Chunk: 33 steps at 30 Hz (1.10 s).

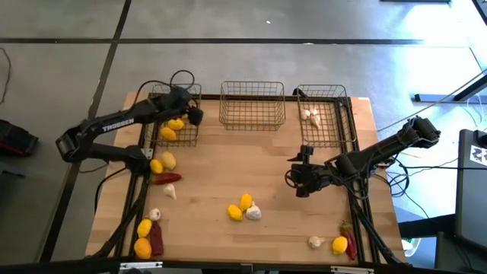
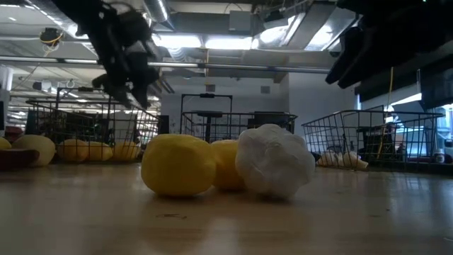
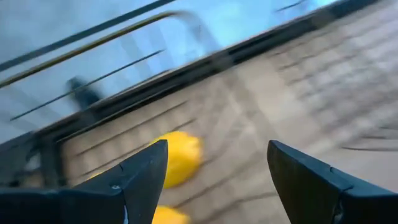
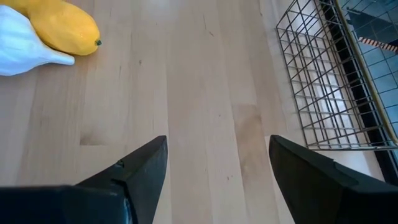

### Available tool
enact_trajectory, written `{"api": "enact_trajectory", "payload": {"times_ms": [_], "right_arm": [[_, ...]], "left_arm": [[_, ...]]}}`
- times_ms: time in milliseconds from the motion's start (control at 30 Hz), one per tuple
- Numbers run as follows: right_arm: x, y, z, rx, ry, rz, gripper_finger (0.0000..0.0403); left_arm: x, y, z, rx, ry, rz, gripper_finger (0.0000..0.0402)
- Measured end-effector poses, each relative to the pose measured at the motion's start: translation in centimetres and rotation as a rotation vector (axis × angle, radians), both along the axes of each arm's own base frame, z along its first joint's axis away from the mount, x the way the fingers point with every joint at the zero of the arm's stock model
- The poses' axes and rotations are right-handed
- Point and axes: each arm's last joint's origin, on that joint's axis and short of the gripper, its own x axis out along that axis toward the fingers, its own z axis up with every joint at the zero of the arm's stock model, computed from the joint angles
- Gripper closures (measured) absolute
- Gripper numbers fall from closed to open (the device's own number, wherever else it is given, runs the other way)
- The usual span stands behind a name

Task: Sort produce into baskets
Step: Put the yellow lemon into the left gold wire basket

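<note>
The centre cluster (image 1: 243, 208), two lemons with a garlic bulb touching them, lies on the open tabletop (image 1: 228, 164) toward the front edge, well short of the middle basket (image 1: 252, 105). This cluster serves as the landmark. To its right and slightly behind it hangs the right gripper (image 1: 303, 183), fingers spread wide and holding nothing; in the right wrist view the nearer lemon (image 4: 65, 28) lies ahead of the fingers with its long axis slanting across them and the garlic bulb (image 4: 22, 43) pressed against it. That arm looks the nearer one, with bare wood between it and the cluster. Far to the cluster's left rear, the left gripper (image 1: 190, 114) is over the left basket (image 1: 173, 120), fingers parted and empty above the lemons inside. More produce lies along the tabletop's left edge and at the front right corner. The right basket (image 1: 326, 114) holds garlic.
</note>
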Motion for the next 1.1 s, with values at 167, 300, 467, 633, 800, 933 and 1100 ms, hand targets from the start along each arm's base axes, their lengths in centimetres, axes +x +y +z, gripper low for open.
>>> {"api": "enact_trajectory", "payload": {"times_ms": [167,300,467,633,800,933,1100], "right_arm": [[0.2,0.1,0.1,-0.001,-0.014,0.021,0.0127],[0.2,0.1,0.1,0.006,-0.006,0.034,0.0127],[0.1,0.2,0.1,0.024,0.004,0.053,0.0127],[0.1,0.3,0.0,0.058,0.016,0.069,0.0127],[0.1,0.4,0.0,0.080,0.021,0.076,0.0127],[0.0,0.4,0.0,0.075,0.028,0.079,0.0127],[0.0,0.4,-0.1,0.067,0.032,0.086,0.0127]], "left_arm": [[2.2,-3.0,1.6,0.032,-0.129,-0.247,0.0130],[4.4,-6.0,2.0,0.051,-0.189,-0.440,0.0130],[6.7,-9.5,1.7,0.037,-0.253,-0.590,0.0130],[8.2,-11.7,0.7,-0.071,-0.319,-0.601,0.0130],[9.9,-15.0,-0.3,-0.102,-0.335,-0.787,0.0130],[11.2,-18.0,-1.5,-0.068,-0.319,-0.963,0.0130],[12.5,-20.8,-4.3,-0.040,-0.226,-1.109,0.0130]]}}
